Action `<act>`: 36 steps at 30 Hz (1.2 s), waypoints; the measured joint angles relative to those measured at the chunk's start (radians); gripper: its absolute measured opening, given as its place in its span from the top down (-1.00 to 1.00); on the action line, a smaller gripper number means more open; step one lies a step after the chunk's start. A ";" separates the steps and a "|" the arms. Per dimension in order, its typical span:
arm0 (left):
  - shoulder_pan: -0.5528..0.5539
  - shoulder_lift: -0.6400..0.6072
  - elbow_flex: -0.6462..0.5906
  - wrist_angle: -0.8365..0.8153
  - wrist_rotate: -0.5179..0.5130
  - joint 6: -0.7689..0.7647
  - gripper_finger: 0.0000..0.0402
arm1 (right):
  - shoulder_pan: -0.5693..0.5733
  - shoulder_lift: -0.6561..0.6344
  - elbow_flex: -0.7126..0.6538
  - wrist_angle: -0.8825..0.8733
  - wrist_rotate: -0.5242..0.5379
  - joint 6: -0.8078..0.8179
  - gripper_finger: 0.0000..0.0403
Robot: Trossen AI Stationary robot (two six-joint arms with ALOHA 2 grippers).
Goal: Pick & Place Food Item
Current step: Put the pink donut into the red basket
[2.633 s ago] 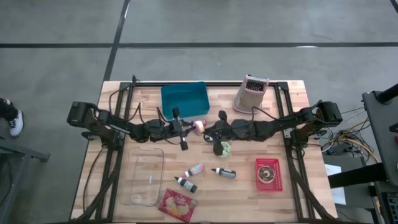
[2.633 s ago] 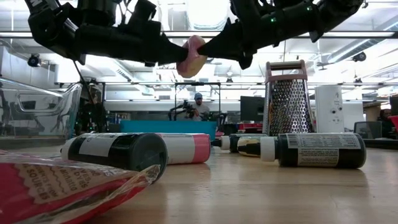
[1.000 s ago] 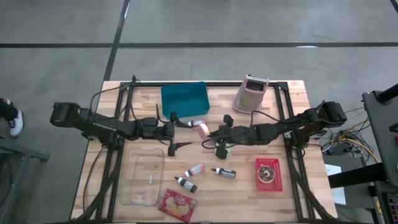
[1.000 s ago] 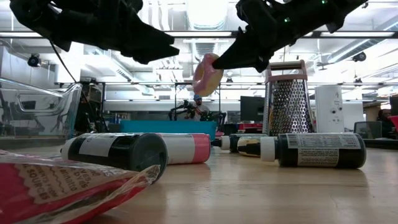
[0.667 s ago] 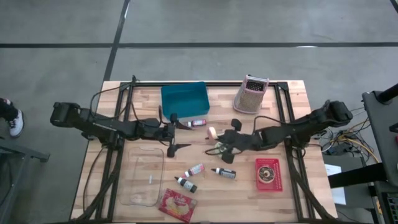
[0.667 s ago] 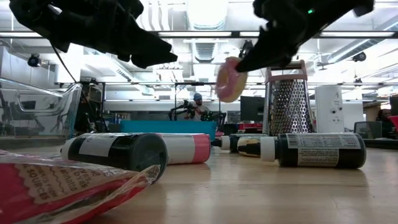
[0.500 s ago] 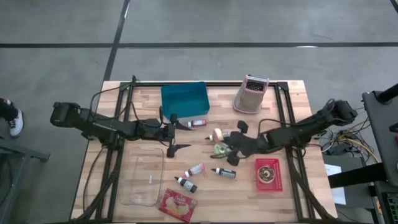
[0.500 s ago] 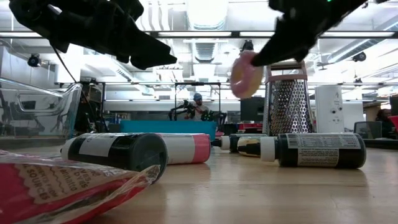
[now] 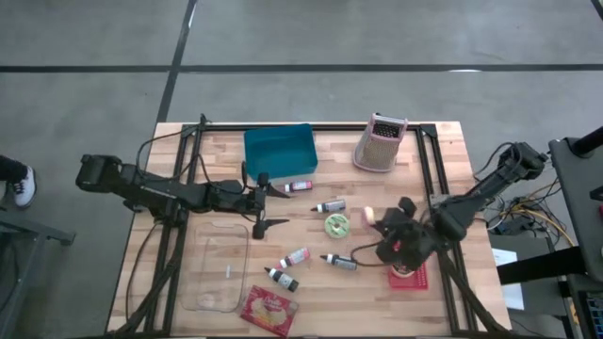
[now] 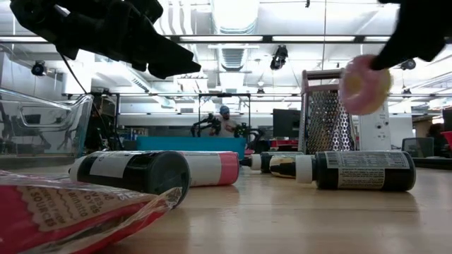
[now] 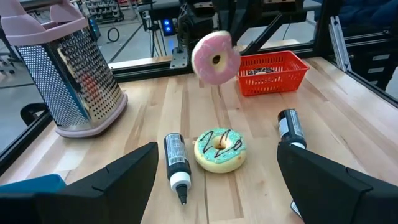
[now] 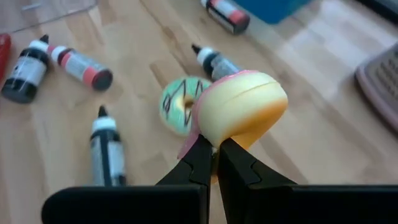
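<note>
A pink-frosted donut (image 9: 370, 216) hangs above the table right of centre, with my right gripper (image 9: 378, 221) shut on it; the left wrist view shows the donut (image 11: 215, 58) on edge in front of the red basket (image 11: 273, 71). The right wrist view has the donut (image 12: 239, 115) just past my shut fingers. A green-frosted donut (image 9: 336, 224) lies flat on the wood mid-table. My left gripper (image 9: 268, 204) hovers open left of centre, holding nothing. My right gripper pinches the pink donut's ring at its upper edge between its two fingertips, which stand almost together. The fingers come slanting from the table's right side. The donut stands on edge, its hole (image 11: 216, 60) facing sideways, lifted clear of the table (image 10: 364, 85).
A blue bin (image 9: 279, 149) and a metal grater (image 9: 380, 141) stand at the far side. A clear dish (image 9: 217, 266) and a red snack bag (image 9: 268, 311) lie near left. Several small bottles (image 9: 292, 256) lie around the middle. The red basket (image 9: 415, 273) sits partly under my right arm.
My right gripper has carried the pink donut from above the table's middle toward the right edge and a little toward the near edge, ending beside the red basket. The donut stays clear of the table, pinched throughout.
</note>
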 joint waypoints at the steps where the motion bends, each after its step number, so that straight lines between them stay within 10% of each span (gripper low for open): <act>1: 0.000 0.000 0.000 0.000 0.000 0.002 -0.65 | 0.021 0.003 0.009 -0.028 0.000 0.036 0.96; 19: 0.000 0.000 0.000 0.000 0.000 0.001 -0.64 | 0.332 0.208 0.286 -0.482 -0.220 0.612 0.96; 36: 0.000 0.000 0.000 0.008 0.000 0.006 -0.64 | 0.407 0.327 0.290 -0.335 -0.315 0.716 0.96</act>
